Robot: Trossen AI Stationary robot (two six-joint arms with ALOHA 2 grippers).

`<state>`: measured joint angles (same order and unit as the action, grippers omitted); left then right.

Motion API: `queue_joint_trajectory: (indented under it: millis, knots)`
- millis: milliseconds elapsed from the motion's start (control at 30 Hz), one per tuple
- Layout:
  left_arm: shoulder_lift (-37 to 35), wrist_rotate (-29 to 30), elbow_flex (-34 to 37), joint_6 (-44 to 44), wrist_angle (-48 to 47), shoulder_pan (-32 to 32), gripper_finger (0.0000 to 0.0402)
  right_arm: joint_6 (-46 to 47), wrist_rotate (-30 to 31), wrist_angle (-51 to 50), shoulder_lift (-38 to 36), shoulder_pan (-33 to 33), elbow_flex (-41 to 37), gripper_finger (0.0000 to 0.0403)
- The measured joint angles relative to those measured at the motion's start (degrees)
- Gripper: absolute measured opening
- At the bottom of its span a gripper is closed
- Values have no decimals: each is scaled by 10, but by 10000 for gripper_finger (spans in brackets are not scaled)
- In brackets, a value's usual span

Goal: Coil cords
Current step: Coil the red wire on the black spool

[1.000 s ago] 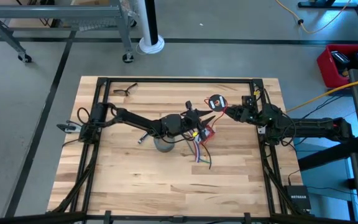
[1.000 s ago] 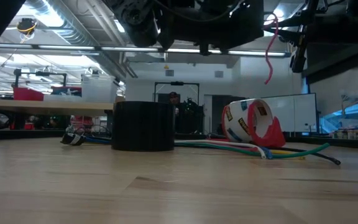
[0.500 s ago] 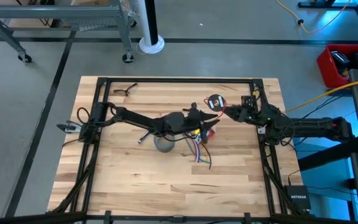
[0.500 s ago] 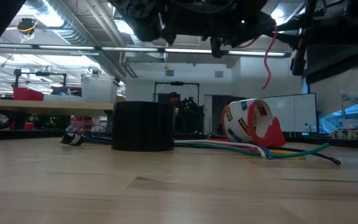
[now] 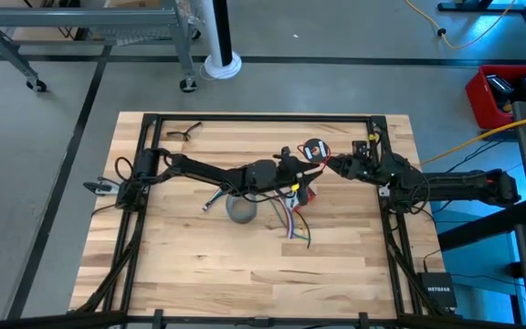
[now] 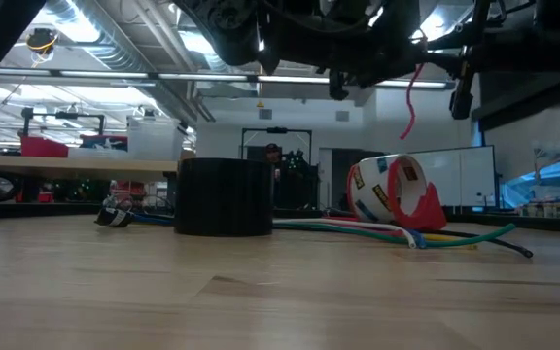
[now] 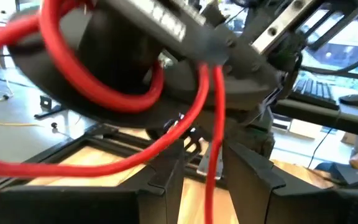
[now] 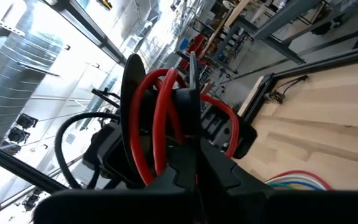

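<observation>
A black round reel (image 5: pixel 314 149) wound with the thin red wire (image 7: pixel 73 93) hangs above the table's middle, toward the far side. My right gripper (image 5: pixel 330 163) is shut on it, reaching in from the right. My left gripper (image 5: pixel 298 164) points level at the reel from the left, open, and a strand of the wire (image 7: pixel 216 118) runs down between its fingers. In the low view the wire's loose end (image 6: pixel 411 107) dangles in the air. Several coloured cords (image 6: pixel 406 231) lie on the table below. My left gripper has the red wire strand (image 7: pixel 215 143) between its two fingers, which stand a little apart; I cannot tell whether the strand touches a finger. My right gripper pinches a thin black plate of the reel (image 8: pixel 191 118) between its two fingers, among the red loops. The fingers come level from the table's right side. The reel is lifted clear of the table.
A dark cup (image 5: pixel 242 210) stands near the table's middle, under my left arm. A tape roll in a red dispenser (image 6: pixel 397 190) sits beside the coloured cords. Glasses (image 5: pixel 183 133) lie at the far left corner. A black frame (image 5: pixel 263 117) runs round the table.
My left gripper has moved a little toward the far edge and the reel, and its wrist has rolled. The wire's dangling end has swung slightly toward the left arm's side. My right gripper has kept the reel in place.
</observation>
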<state>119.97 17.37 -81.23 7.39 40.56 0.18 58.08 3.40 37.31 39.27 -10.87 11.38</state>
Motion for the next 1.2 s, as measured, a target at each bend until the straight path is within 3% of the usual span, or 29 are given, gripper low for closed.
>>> queue_joint_trajectory:
  millis: [433, 900, 1200]
  knots:
    - [1, 0, 0, 8, 6, 0, 101, 0, 0, 0, 0, 0, 0, 3]
    - [6, -13, 0, 17, 12, 0, 34, 1, 2, 8, 0, 0, 0, 3]
    - [17, -13, 0, 26, 16, 1, 29, 3, 4, 23, 14, 0, 0, 3]
